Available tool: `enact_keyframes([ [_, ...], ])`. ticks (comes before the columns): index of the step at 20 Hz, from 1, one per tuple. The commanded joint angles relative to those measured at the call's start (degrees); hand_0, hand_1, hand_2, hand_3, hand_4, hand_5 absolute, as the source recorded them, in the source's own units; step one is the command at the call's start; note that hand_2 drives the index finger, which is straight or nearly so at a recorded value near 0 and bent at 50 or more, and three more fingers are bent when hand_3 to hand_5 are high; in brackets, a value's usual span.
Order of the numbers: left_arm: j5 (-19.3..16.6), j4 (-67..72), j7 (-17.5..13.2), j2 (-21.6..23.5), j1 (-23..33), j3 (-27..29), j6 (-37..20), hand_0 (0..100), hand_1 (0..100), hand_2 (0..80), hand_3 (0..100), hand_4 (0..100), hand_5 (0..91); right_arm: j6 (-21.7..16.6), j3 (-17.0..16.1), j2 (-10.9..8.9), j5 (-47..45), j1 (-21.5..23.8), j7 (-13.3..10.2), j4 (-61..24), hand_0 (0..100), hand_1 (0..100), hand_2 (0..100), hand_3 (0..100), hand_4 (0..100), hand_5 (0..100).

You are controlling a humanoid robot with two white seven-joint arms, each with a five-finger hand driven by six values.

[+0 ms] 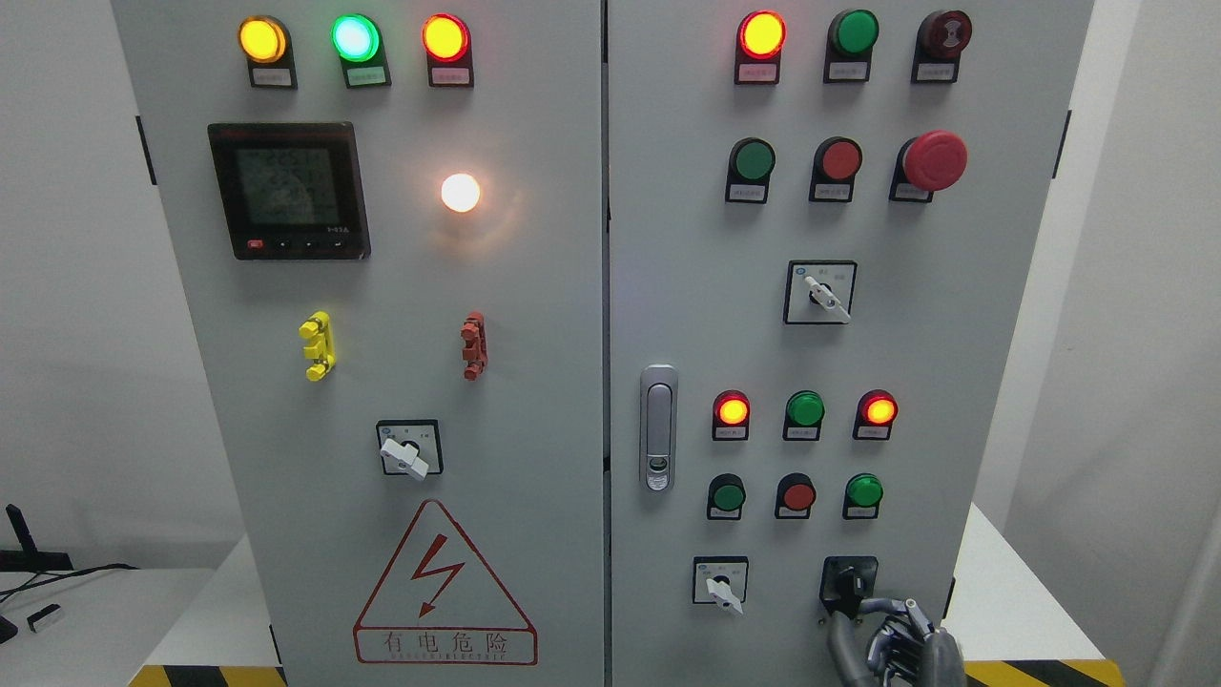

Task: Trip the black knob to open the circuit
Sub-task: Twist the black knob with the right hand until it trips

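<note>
Grey cabinet (534, 382), lamps lit. Right hand (892, 634) at lower right door, fingers curled onto black knob (852, 584), gripping it.

Matt grey painted metal cabinet (534, 382), glossy plastic black knob (849, 582), metallic hand (897, 639)

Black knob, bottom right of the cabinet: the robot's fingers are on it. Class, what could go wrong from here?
1. The right hand reaches the black knob with only its fingers, so they may slip off mid-turn.
2. The white selector switch sits just left; a stray sweep could bump it.
</note>
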Motion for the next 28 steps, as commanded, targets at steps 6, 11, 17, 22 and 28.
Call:
enact_keyframes([
  [6, 0.26, 0.00, 0.03, 0.05, 0.00, 0.00, -0.04, 12, 39, 0.0, 0, 0, 0.0, -0.02, -1.05, 0.00, -0.02, -0.18, -0.20, 0.14, 41, 75, 52, 95, 100, 100],
  [11, 0.26, 0.00, 0.03, -0.03, 0.00, 0.00, -0.04, 12, 39, 0.0, 0, 0, 0.0, -0.02, -0.87, 0.00, -0.02, -0.18, 0.07, 0.14, 41, 75, 53, 95, 100, 100],
  [17, 0.26, 0.00, 0.03, -0.03, 0.00, 0.00, -0.04, 12, 39, 0.0, 0, 0, 0.0, -0.02, -0.87, 0.00, -0.02, -0.18, 0.24, 0.13, 41, 75, 53, 95, 100, 100],
  [22, 0.26, 0.00, 0.03, 0.05, 0.00, 0.00, -0.04, 12, 39, 0.0, 0, 0, 0.0, -0.02, -0.52, 0.00, -0.02, -0.18, 0.33, 0.14, 41, 75, 53, 95, 100, 100],
  [28, 0.26, 0.00, 0.03, -0.03, 0.00, 0.00, -0.04, 12, 39, 0.0, 0, 0, 0.0, -0.02, -0.52, 0.00, -0.02, -0.18, 0.51, 0.14, 41, 75, 54, 95, 100, 100],
])
